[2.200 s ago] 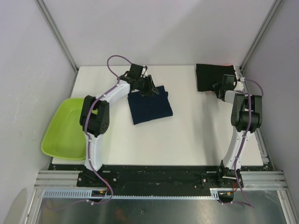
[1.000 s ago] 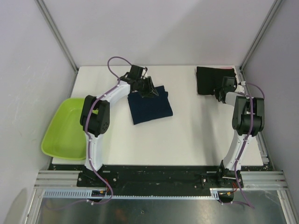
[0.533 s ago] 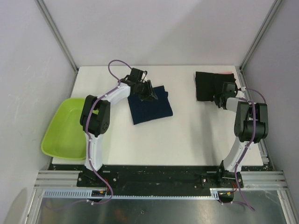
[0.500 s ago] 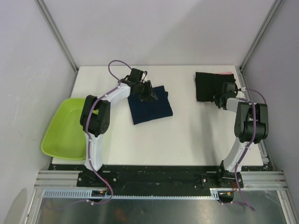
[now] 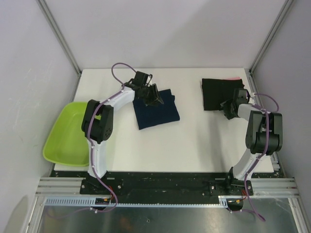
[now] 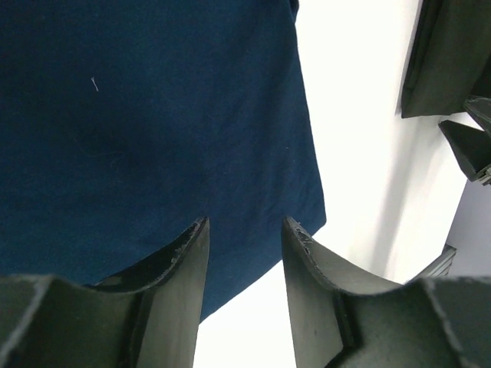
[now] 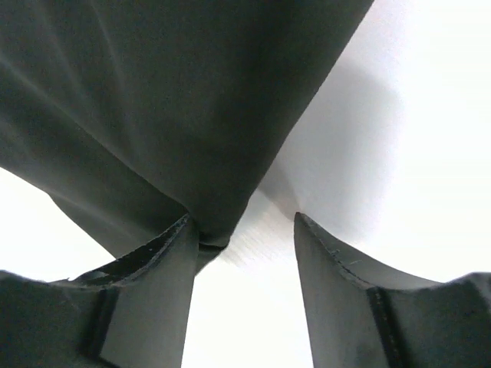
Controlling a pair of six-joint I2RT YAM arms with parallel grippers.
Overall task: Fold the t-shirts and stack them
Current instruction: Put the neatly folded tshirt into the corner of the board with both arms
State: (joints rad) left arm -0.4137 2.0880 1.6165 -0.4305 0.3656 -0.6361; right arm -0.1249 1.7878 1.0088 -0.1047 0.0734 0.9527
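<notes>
- From above, we see the dark blue t-shirt [image 5: 156,114] lying folded on the white worktop [image 5: 194,141], a bit left of the middle.
- The left claw [image 5: 154,95] is over the far edge of that shirt.
- The top view is too far off to show the claw's gap. The left wrist view shows it: the two fingers [image 6: 180,253] stand apart. We see blue cloth in the gap, and nothing is pinched.
- From above, the black t-shirt [image 5: 216,92] lies folded in the far right corner of the worktop, well apart from the blue one.
- A thin pink edge [image 5: 234,77] peeks out at its far side. Only the top view shows this.
- The right claw [image 5: 227,108] is at the near right corner of the black shirt.
- The right wrist view takes us close. This claw is apart too. A corner of the black cloth touches the tip of the finger on the left of that picture, and bare white worktop shows in the gap. The cloth is not clamped.
- A green tub [image 5: 68,133] sits by the left edge of the worktop. We see it only from above.
</notes>
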